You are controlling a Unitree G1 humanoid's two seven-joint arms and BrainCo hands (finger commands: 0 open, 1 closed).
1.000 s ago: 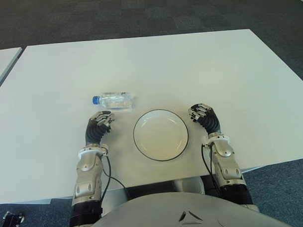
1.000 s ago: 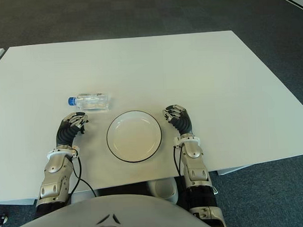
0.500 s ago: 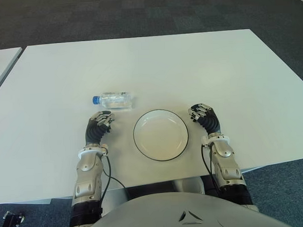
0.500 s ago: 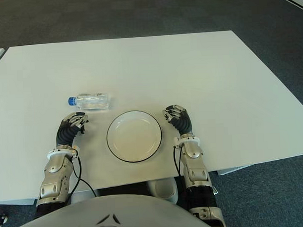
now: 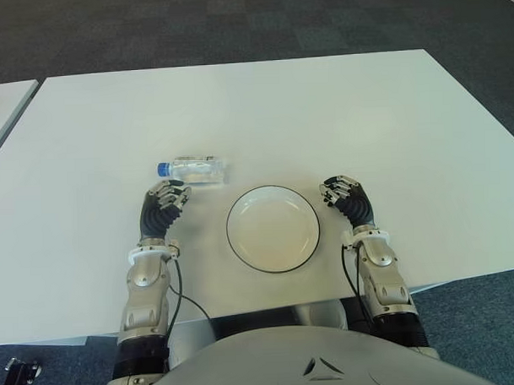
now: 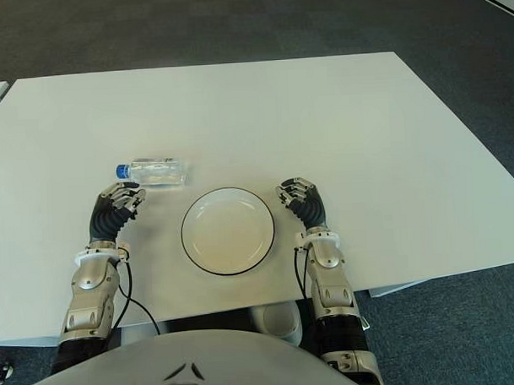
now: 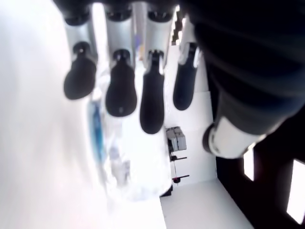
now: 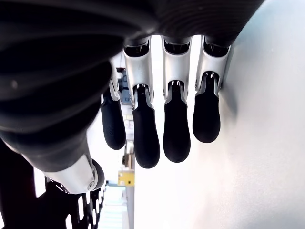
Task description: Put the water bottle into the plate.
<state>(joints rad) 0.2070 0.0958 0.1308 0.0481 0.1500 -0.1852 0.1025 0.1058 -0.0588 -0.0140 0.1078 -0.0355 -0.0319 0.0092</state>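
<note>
A clear water bottle (image 5: 194,170) with a blue cap lies on its side on the white table (image 5: 322,114), cap pointing left. The white plate (image 5: 273,234) with a dark rim sits empty to its right and nearer me. My left hand (image 5: 165,198) is just on the near side of the bottle, a small gap away, fingers (image 7: 152,105) relaxed and holding nothing. The left wrist view shows the bottle (image 7: 116,164) blurred beyond the fingertips. My right hand (image 5: 340,189) shows beside the plate's right rim, fingers (image 8: 176,131) loosely bent, empty.
A second white table's corner (image 5: 1,104) shows at the far left across a narrow gap. Dark carpet (image 5: 234,24) surrounds the table. The table's near edge runs just past my wrists.
My left hand has moved a little forward and to the left, closer to the bottle. The bottle, plate and right hand have not moved.
</note>
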